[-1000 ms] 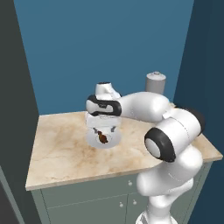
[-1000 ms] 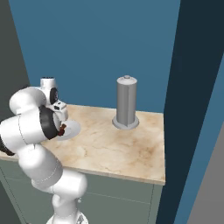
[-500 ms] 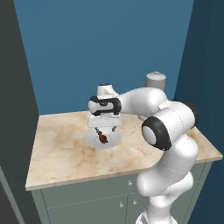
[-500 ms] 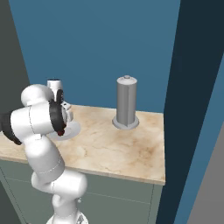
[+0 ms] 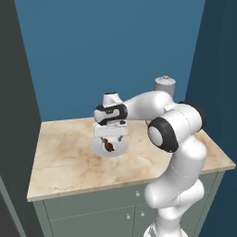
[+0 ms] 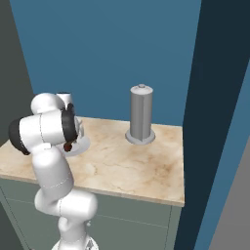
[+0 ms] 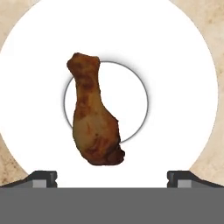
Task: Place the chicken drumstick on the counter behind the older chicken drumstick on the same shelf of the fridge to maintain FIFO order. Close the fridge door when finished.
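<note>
The claw [image 7: 112, 178] hangs directly over the chicken drumstick [image 7: 94, 111], which lies flat on a white plate [image 7: 179, 96] on the beige table [image 5: 65, 159]. In the hand view the 2 finger tips sit far apart at the bottom corners, so the claw is spread wide and holds nothing. In the left base view the hand hovers just above the plate [image 5: 109, 147], toward the far left part of the table, well apart from the grey canister [image 6: 140, 117] standing at the far right.

The step in hand looks like the pick-up of the drumstick. To do it well, the claw should come straight down with the meat between the 2 fingers, and close across the narrower width, not along the length. The thick meaty end seems the better place to pinch, since it gives more to bite on than the thin bone end; a grip too near the bone tip could let the piece swing or slip. The fingers should stop short of pressing hard on the plate.

In the hand view the drumstick's long axis runs nearly top to bottom, leaning slightly: the slim bone end points to the upper left, and the broad end sits at the lower right, nearer the finger tips.
</note>
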Robot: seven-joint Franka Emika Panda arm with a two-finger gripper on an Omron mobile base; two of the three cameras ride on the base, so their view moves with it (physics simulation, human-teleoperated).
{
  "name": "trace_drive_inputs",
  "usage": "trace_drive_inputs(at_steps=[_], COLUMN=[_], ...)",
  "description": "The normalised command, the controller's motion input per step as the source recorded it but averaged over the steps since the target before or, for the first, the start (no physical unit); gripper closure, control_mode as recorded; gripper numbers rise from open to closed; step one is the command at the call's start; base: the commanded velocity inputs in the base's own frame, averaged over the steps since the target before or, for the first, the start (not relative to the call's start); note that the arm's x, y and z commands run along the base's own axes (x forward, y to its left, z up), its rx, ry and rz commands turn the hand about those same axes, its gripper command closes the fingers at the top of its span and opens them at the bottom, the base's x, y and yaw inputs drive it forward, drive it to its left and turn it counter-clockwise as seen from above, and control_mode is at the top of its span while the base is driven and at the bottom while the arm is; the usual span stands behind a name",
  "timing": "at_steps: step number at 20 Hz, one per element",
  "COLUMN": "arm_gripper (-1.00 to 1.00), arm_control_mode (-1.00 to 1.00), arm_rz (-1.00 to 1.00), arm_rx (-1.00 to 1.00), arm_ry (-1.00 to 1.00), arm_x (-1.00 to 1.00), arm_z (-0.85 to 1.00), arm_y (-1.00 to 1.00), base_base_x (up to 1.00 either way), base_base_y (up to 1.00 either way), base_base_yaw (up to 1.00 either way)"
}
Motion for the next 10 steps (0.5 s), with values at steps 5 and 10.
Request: trace_drive_inputs(at_steps=[5, 10], arm_gripper=[-1.00, -1.00], arm_control_mode=[-1.00, -1.00], arm_rz=[0.00, 0.00], arm_rx=[0.00, 0.00], arm_ry=[0.00, 0.00], arm_x=[0.15, 0.11], arm_z=[-0.25, -0.22], arm_y=[0.00, 0.00], base_base_x=[0.00, 0.00], base_base_y=[0.00, 0.00], base_base_yaw=[0.00, 0.00])
